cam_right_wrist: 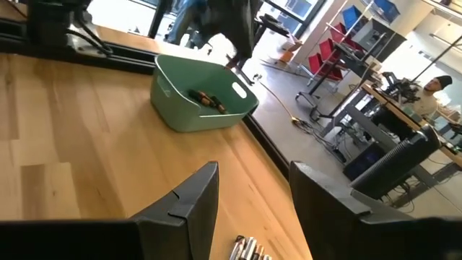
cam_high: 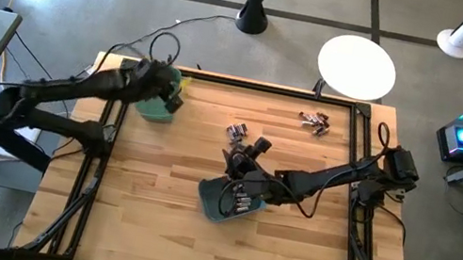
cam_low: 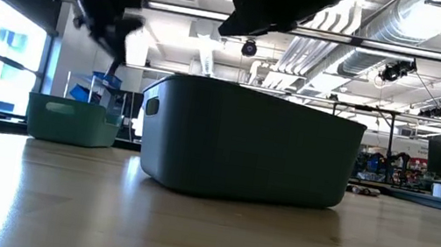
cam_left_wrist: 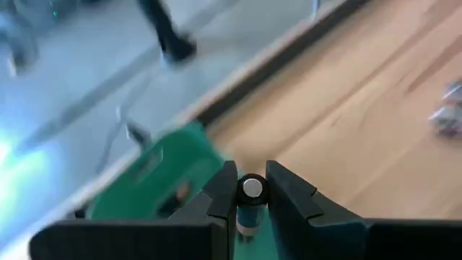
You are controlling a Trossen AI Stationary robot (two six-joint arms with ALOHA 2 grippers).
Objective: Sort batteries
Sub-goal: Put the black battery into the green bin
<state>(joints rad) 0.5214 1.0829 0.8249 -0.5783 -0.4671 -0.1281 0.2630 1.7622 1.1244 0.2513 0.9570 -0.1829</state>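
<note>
Seen from above: wooden table, two dark arms reaching inward over it. Nearest the table's middle, teal bin, tilted, with several batteries lying inside. Toward the far left corner from the teal bin, green bin, with copper-brown cells showing on its floor in the right wrist view.

Left arm stretched from the table's left edge, elbow high, wrist bent over the green bin. Left gripper poised above that bin's rim, fingers pinched on a single cell, silvery end cap facing the wrist camera.

Right arm extended from the right edge, forearm slanting down toward the teal bin, wrist hanging over its far side. Right gripper with fingers parted and nothing between them, a few cells visible just below.

Beyond the teal bin, loose cells in two small clusters: one just past the right gripper, another near the far right corner.
</note>
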